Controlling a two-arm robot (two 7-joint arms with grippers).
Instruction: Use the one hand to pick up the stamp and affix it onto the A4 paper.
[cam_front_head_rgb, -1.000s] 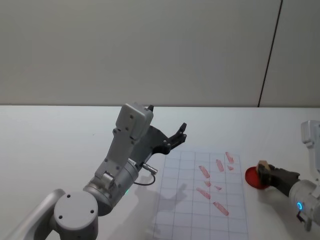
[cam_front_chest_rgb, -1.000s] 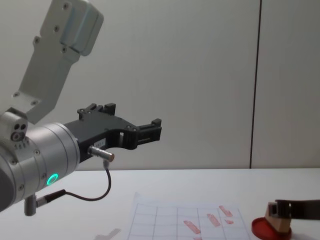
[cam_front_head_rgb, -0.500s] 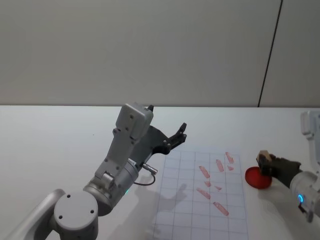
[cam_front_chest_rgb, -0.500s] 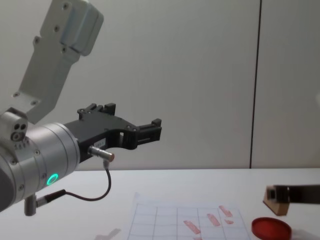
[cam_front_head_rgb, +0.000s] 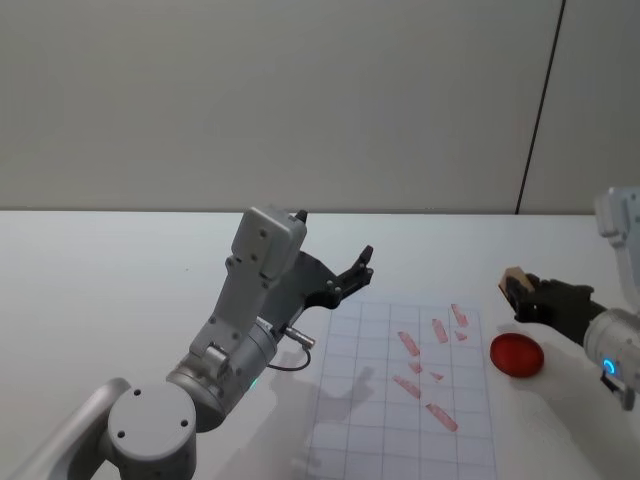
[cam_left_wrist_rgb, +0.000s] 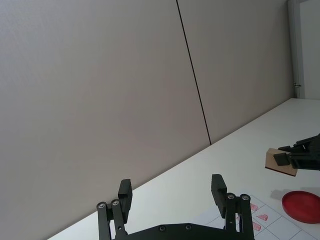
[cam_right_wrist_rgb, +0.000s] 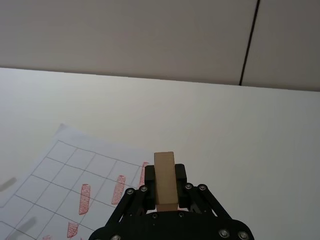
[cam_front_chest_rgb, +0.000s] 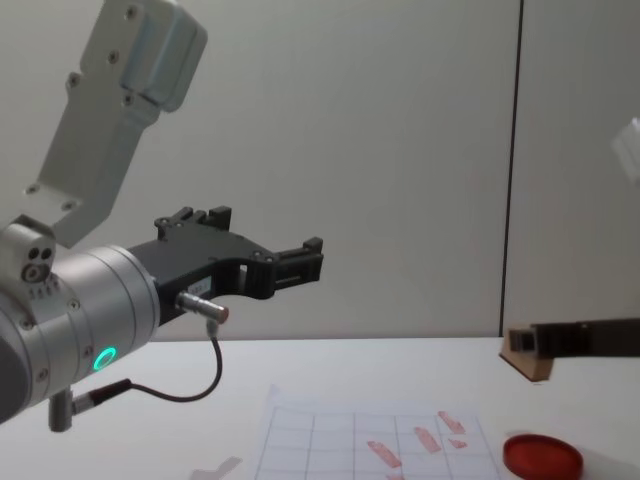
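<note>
The stamp (cam_front_head_rgb: 514, 279), a small tan wooden block, hangs in the air with my right gripper (cam_front_head_rgb: 524, 293) shut on it. It is above and slightly left of the red ink pad, just off the right edge of the A4 paper (cam_front_head_rgb: 375, 420). In the right wrist view the stamp (cam_right_wrist_rgb: 165, 180) stands between the black fingers, with the A4 paper (cam_right_wrist_rgb: 65, 170) and its red marks below. From the chest the stamp (cam_front_chest_rgb: 529, 363) floats well above the table. My left gripper (cam_front_head_rgb: 356, 270) is held high over the paper's left part, open and holding nothing.
The round red ink pad (cam_front_head_rgb: 516, 355) lies on the white table right of the paper, and the chest view shows this ink pad (cam_front_chest_rgb: 541, 455) too. The left arm's big silver body (cam_front_head_rgb: 240, 330) stands left of the sheet. A grey wall runs behind the table.
My right gripper has lifted the stamp off the red ink pad and carried it up and a little left, toward the paper. The left arm has not moved.
</note>
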